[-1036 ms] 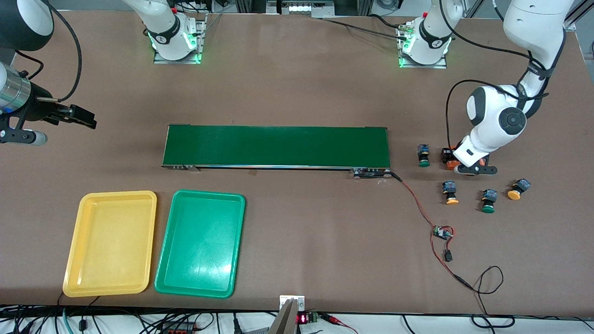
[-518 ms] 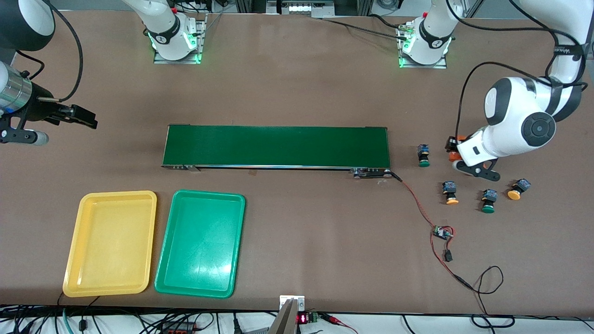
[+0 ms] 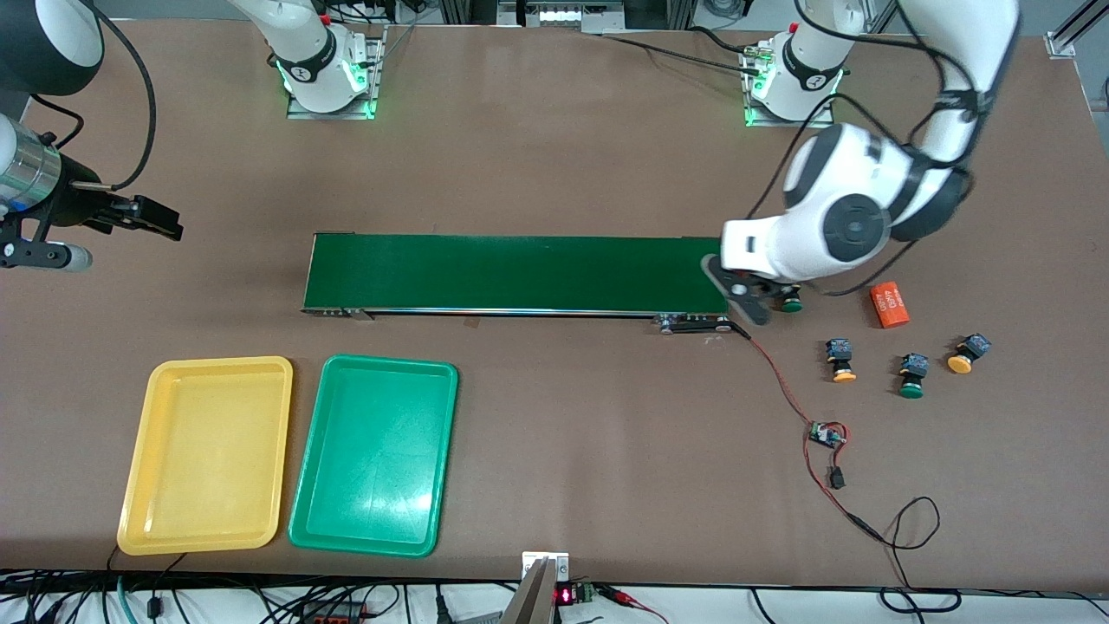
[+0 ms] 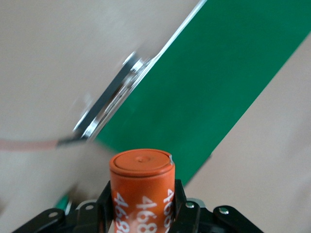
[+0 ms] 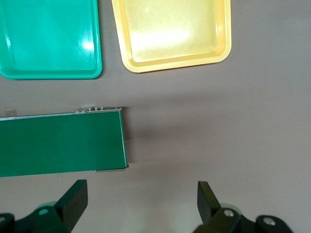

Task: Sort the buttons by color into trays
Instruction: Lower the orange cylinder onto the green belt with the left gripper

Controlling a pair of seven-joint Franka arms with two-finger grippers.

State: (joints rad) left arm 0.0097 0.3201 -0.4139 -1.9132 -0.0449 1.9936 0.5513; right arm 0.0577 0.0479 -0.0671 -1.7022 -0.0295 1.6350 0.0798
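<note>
hovering over the conveyor belt (image 3: 515, 273) end, left gripper (image 4: 142, 213) jaws clamp an orange cylinder (image 4: 141, 189); right gripper (image 5: 141, 201) jaws apart.

On my table (image 3: 563, 156): one dark-green belt (image 3: 515, 273); one orange cylinder (image 3: 890, 305) (white numerals, lying flat) near its left-arm end; second cylinder (image 4: 142, 189) above that end; red wire (image 3: 780, 381); small board (image 3: 827, 433).

1. Left arm (image 3: 832, 225) – glossy white shell; dark grey round joint caps; black cable looped along it.
2. Both bases – white, black ring band, green glow at the foot, on metal plates.
3. Right arm (image 3: 35, 52) – black and silver segments; black cable; black fingers (image 5: 73, 199) with screws.
</note>
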